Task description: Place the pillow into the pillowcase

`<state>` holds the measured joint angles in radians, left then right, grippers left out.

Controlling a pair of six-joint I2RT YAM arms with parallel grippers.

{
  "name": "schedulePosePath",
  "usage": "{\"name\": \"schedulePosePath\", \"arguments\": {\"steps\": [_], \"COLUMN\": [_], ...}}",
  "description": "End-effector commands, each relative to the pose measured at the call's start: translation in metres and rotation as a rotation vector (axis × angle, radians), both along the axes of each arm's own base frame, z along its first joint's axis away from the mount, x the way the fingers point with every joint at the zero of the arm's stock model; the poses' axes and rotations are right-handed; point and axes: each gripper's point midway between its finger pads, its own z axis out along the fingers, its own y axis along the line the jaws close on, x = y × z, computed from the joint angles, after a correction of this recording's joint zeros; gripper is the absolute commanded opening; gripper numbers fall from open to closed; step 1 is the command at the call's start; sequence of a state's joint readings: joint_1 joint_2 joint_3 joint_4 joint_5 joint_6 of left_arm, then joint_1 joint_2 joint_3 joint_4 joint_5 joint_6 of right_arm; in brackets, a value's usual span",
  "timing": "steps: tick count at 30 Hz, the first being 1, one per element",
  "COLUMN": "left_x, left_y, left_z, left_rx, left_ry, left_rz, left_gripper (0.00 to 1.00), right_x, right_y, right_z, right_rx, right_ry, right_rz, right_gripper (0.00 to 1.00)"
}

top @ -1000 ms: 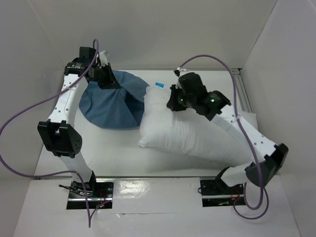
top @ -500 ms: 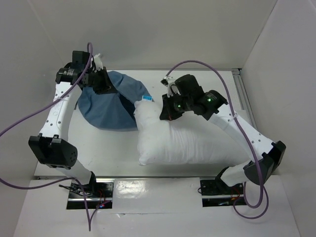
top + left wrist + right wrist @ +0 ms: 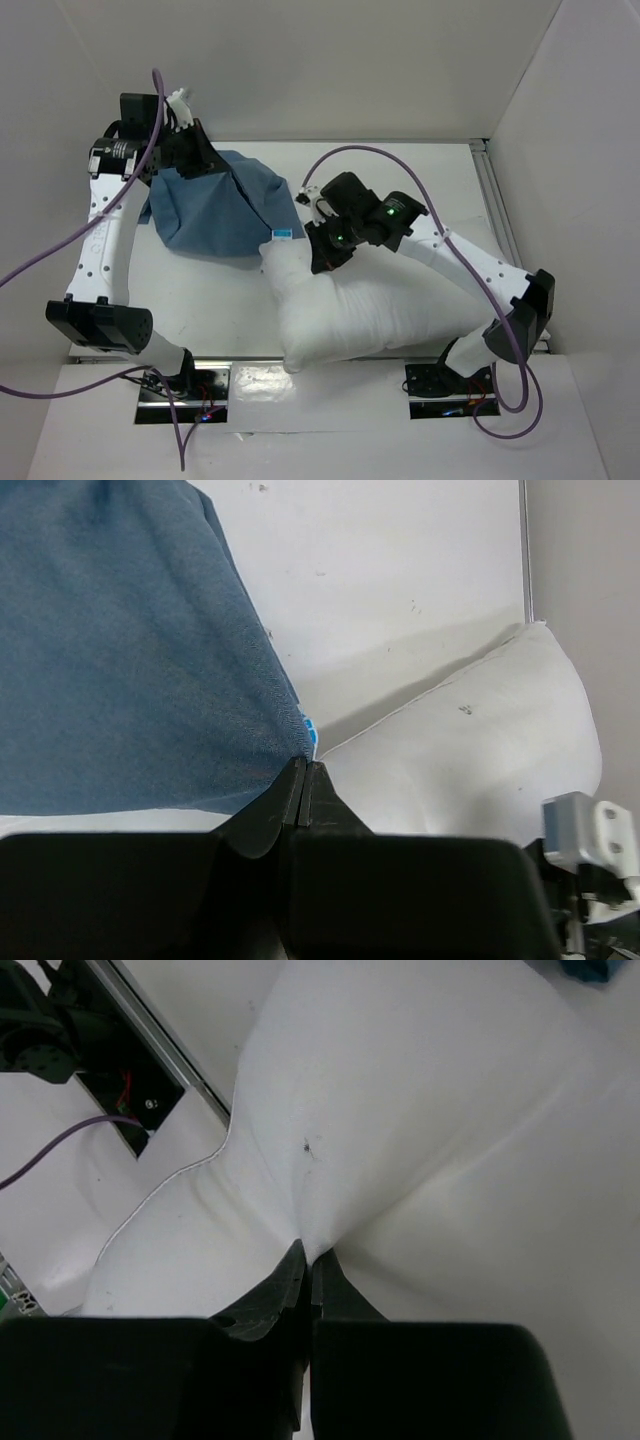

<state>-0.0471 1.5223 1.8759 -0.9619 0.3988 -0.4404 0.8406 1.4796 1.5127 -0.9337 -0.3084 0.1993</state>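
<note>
The white pillow [image 3: 370, 305] lies across the table's near middle, its far left corner with a blue tag raised. My right gripper [image 3: 322, 255] is shut on a pinch of its fabric [image 3: 400, 1140] near that corner. The blue pillowcase [image 3: 220, 205] lies bunched at the far left, just beyond the pillow's corner. My left gripper [image 3: 197, 160] is shut on the pillowcase's edge [image 3: 130, 670] and holds it up off the table. The left wrist view also shows the pillow [image 3: 470, 750] below and to the right of the hanging cloth.
White walls close in the table on the left, back and right. A metal rail [image 3: 495, 195] runs along the right edge. The arm bases and their mounting plates [image 3: 185, 385] sit at the near edge. Purple cables loop beside both arms.
My right gripper has dragged the pillow's corner leftward and nearer, swinging the pillow toward the front edge. My left gripper has moved left and back, lifting the pillowcase's edge.
</note>
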Motion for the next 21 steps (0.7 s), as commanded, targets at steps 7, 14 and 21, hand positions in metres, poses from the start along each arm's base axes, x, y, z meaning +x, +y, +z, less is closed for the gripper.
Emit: {"name": "schedulePosePath", "arguments": {"steps": [7, 14, 21], "left_x": [-0.020, -0.041, -0.047], "left_y": [-0.005, -0.012, -0.028], "left_z": [-0.019, -0.070, -0.077], "left_rx": [-0.015, 0.034, 0.032], "left_ry": [0.046, 0.163, 0.190], "left_rz": [-0.057, -0.093, -0.155], "left_gripper": [0.00, 0.00, 0.00], "right_x": [0.060, 0.111, 0.158], "right_y": [0.044, 0.030, 0.015], "right_z": [0.030, 0.044, 0.045], "right_rx": [0.078, 0.100, 0.090], "right_ry": [-0.189, -0.241, -0.298], "right_rz": [-0.041, -0.131, -0.279], "right_gripper": [0.00, 0.00, 0.00]}}
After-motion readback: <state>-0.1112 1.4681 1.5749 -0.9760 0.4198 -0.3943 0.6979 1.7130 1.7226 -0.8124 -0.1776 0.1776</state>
